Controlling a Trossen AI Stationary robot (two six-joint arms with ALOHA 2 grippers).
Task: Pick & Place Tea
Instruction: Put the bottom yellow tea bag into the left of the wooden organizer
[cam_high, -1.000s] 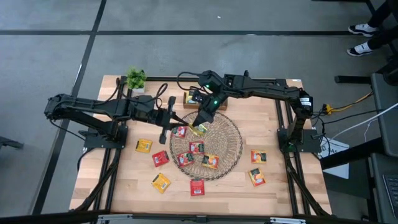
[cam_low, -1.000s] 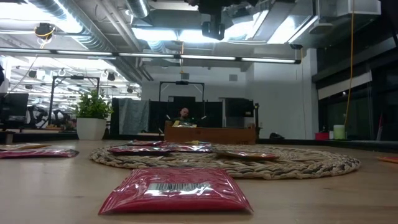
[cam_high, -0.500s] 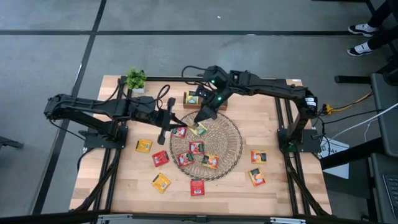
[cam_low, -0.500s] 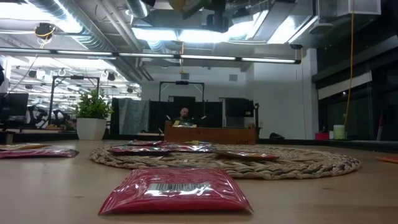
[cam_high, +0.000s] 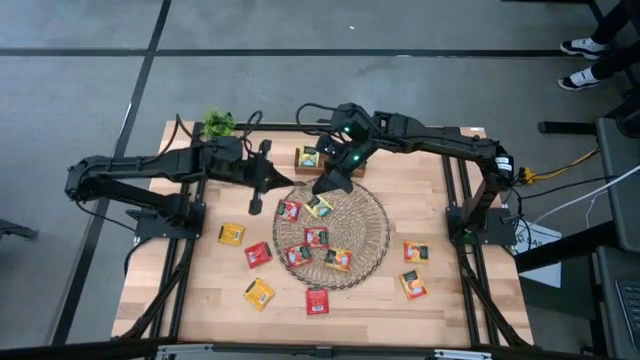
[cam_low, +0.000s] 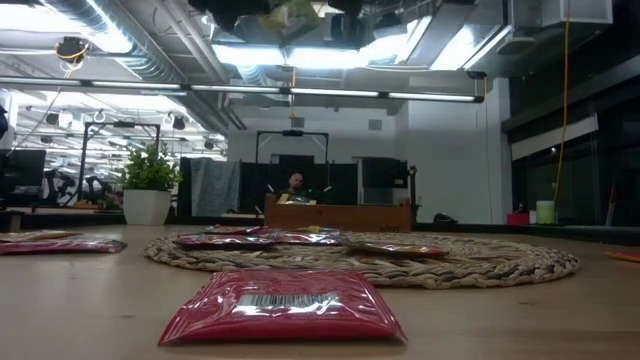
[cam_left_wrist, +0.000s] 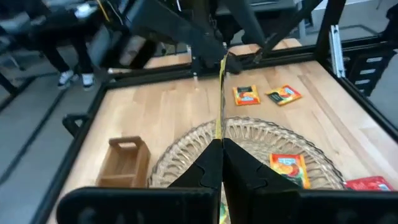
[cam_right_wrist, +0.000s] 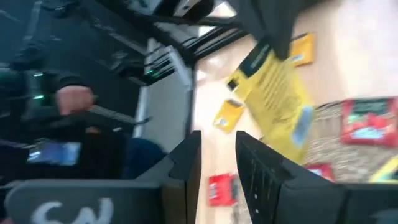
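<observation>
From above, the left pincer (cam_high: 253, 204) hangs at the wicker mat's (cam_high: 372, 243) edge, clamped on a yellow tea sachet (cam_left_wrist: 219, 93); the right pincer (cam_high: 331, 184), fingers narrowly parted, holds nothing. Other sachets dot mat and bench (cam_high: 440, 290), bare wood between. Low view: a red sachet (cam_low: 283, 305) shows a barcode, unreadable.

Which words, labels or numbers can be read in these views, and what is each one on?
"SN", roughly: pale letters, cut off, on the dark housing in the right wrist view.
Barcode on the red foil sachet: digits too small to read.
Labels on the square tea sachets: too small.
</observation>
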